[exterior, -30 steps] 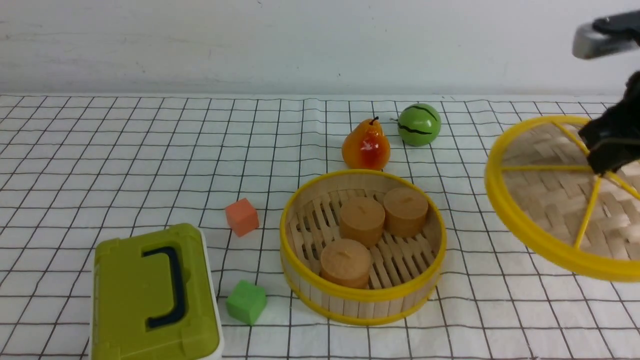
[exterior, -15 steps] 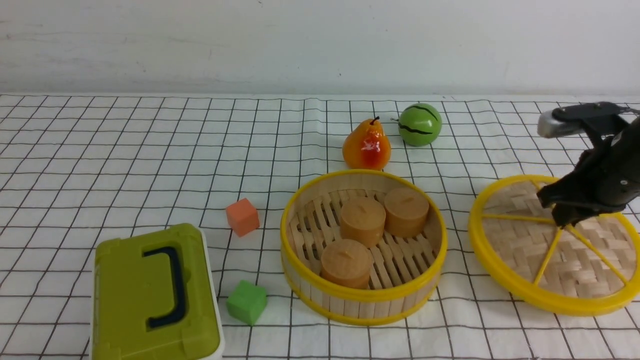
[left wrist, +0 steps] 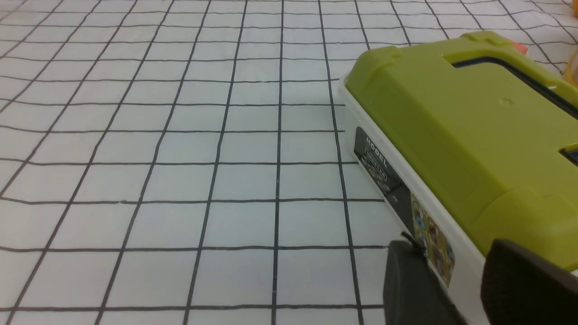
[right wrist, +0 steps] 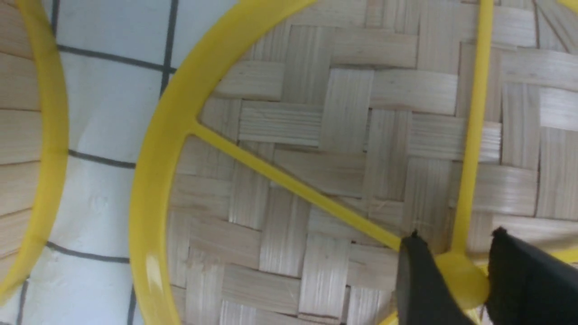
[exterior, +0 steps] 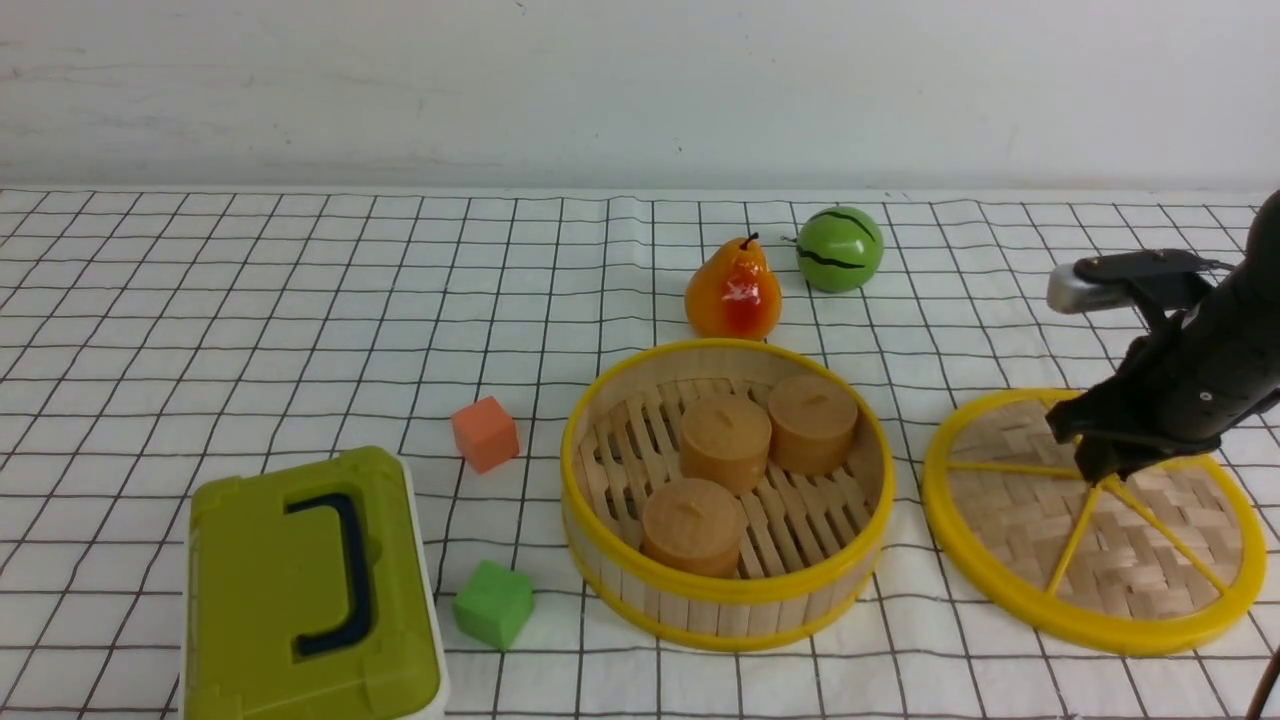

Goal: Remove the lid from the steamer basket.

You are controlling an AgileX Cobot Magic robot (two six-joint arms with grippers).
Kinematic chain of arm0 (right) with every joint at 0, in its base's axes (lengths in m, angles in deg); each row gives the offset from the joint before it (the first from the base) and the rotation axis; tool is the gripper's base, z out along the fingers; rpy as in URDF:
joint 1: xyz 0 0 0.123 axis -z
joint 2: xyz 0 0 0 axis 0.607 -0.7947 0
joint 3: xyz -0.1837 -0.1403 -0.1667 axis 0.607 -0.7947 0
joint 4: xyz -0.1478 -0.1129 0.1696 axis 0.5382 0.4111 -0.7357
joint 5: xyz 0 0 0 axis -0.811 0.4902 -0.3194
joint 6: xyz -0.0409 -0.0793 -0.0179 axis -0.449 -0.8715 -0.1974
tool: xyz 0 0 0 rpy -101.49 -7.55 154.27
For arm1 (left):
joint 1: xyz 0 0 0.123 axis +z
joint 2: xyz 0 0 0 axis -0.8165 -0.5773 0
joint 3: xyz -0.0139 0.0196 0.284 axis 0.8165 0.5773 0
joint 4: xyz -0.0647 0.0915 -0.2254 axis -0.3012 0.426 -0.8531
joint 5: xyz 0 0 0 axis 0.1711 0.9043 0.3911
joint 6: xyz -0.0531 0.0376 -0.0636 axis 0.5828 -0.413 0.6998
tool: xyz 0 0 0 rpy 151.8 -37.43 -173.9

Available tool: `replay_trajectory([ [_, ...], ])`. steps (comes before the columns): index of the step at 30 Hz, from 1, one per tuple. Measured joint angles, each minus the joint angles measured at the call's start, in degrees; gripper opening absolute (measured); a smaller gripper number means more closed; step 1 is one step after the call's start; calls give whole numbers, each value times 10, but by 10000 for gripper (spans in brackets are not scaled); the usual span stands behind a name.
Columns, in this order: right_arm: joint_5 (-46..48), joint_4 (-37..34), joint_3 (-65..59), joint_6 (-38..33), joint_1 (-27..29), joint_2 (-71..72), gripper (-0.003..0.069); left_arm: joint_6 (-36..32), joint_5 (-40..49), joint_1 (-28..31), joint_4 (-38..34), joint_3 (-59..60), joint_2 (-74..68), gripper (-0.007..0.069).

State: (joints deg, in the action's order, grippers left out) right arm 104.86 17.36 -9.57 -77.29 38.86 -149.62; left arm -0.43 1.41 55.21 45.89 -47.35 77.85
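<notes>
Five yellow spokes cross the lid (exterior: pixel 1093 525), which lies flat on the cloth (exterior: pixel 300 300) just right of the basket (exterior: pixel 725 592), apart from it. Our right gripper (exterior: pixel 1100 470) stands over its middle, fingers pinching the hub. We see three brown rounds (exterior: pixel 725 440) in the uncovered basket. Behind the basket sit a pear (exterior: pixel 733 290) and a green ball (exterior: pixel 840 248). Our left gripper (left wrist: pixel 456 289) hangs beside the green box (left wrist: pixel 451 122), fingers parted, holding nothing.

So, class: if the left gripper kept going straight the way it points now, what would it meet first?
Most likely the olive-green box: the left gripper points at its white side wall, close ahead, though depth is hard to judge.
</notes>
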Motion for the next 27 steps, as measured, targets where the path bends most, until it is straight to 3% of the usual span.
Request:
replay_trajectory([
  [4, 24, -28, 0, 0, 0, 65, 332, 0, 0, 0, 0, 0, 0, 239],
  [10, 36, -58, -9, -10, 0, 195, 315, 0, 0, 0, 0, 0, 0, 239],
  [21, -3, -89, -211, -25, 0, 547, 5, 0, 0, 0, 0, 0, 0, 239],
  [27, -11, -103, -289, -25, 0, 704, -22, 0, 0, 0, 0, 0, 0, 239],
])
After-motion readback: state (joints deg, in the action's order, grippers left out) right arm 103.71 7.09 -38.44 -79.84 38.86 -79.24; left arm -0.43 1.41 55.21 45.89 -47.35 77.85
